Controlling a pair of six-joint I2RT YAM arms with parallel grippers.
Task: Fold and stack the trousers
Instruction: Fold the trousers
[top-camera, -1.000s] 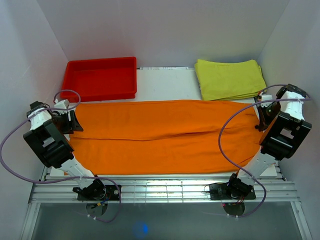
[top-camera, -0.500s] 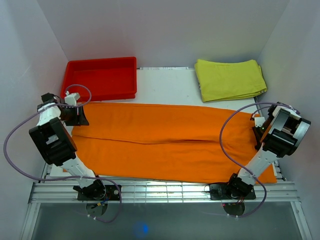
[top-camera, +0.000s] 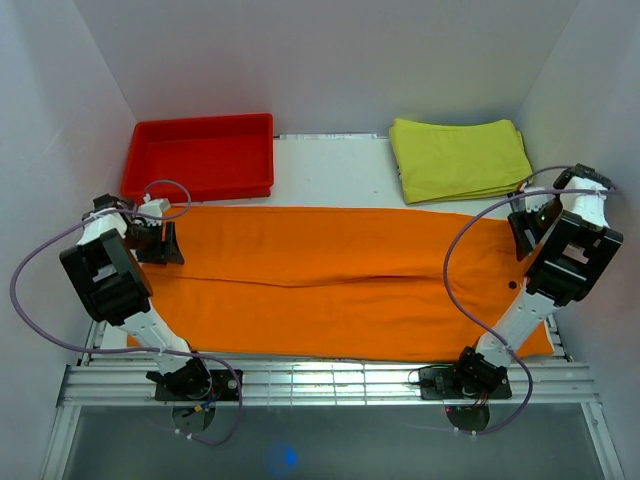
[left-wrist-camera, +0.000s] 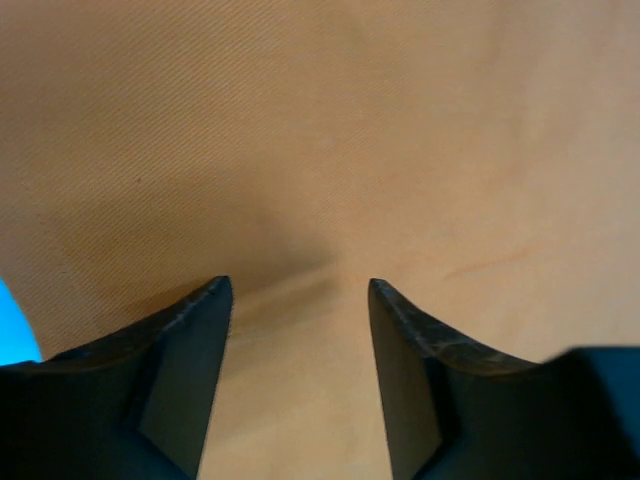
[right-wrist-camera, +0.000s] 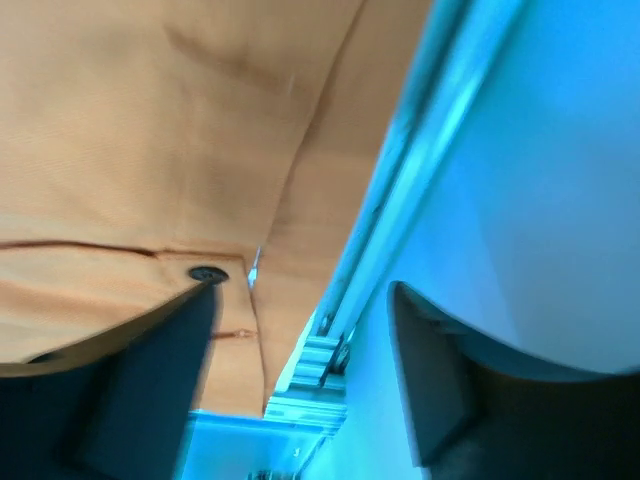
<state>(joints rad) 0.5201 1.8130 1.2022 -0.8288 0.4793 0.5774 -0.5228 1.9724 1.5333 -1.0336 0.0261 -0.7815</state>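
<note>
We judge the task barely begun: the bright orange soft fabric trousers (top-camera: 340, 285) lie spread lengthwise across the white worktop (top-camera: 340, 170), apparently with no fold made yet, nothing stacked, while the left jaws and the right jaws stand released, grasping nothing.

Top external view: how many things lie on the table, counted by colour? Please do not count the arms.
Orange: 1, the trousers
Red: 1, the tray
Yellow-green: 1, the folded cloth
Total: 3
</note>
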